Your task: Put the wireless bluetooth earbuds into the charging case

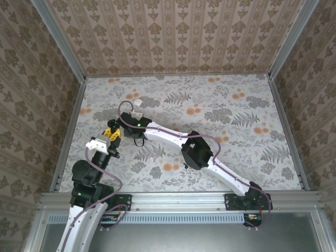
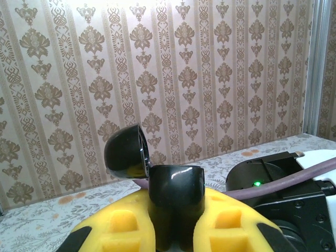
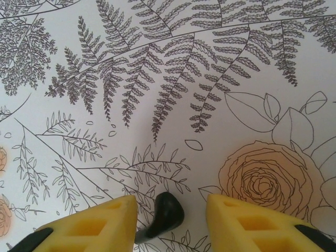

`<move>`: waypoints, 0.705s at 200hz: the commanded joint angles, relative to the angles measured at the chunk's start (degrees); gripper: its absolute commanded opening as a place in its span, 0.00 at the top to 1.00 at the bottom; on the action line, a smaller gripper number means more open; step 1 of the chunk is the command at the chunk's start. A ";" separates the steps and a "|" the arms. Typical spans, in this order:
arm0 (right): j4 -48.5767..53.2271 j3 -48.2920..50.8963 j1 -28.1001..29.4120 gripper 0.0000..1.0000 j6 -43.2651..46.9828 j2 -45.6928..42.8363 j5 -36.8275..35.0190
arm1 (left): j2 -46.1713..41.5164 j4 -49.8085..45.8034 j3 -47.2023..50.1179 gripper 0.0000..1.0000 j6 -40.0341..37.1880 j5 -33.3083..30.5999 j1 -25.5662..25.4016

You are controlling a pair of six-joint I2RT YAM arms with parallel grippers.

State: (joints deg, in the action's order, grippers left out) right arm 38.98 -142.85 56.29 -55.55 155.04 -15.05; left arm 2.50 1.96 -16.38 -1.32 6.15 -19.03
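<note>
Here, my right tool [image 3: 170, 205] hangs low over the fern-printed desk [image 3: 157, 79], its yellow fingers [image 3: 100, 223] apart on either side of a small black earbud [image 3: 167, 212] lying on the cloth. A clear gap shows on the earbud's right. The finger on its other side is just beside it, and I cannot tell whether they touch. My left tool [image 2: 176, 223] is clamped on the glossy black charging case [image 2: 176, 189], held off the desk with its lid [image 2: 126, 155] swung open.

The step in hand, as I judge it, is the pick-up of this earbud. It sits off-centre between my fingers, so I would shift a little away from the wider gap before closing. That way both pads meet it together and it is not shoved sideways. The piece is smooth and rounded and likely to squirt out, so the close should be slow, with the fingertips right down at the cloth, and the lift straight up. The case's wells are hidden from me here, so I would hold the case steady, mouth facing the incoming arm.
</note>
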 commanded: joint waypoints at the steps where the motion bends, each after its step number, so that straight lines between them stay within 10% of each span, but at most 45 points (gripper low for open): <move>1: 1.72 -1.23 0.49 0.62 0.03 3.04 -0.70 | -1.05 -0.18 -1.72 1.00 -0.41 0.18 0.31; 141: -5.92 32.67 -5.88 0.83 7.13 -17.82 7.43 | -0.66 -1.02 -1.18 1.00 2.25 5.17 0.31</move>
State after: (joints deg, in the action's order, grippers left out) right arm 30.28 -119.04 53.52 -51.18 142.28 -10.96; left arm 2.24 0.21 -16.71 -1.13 7.81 -19.03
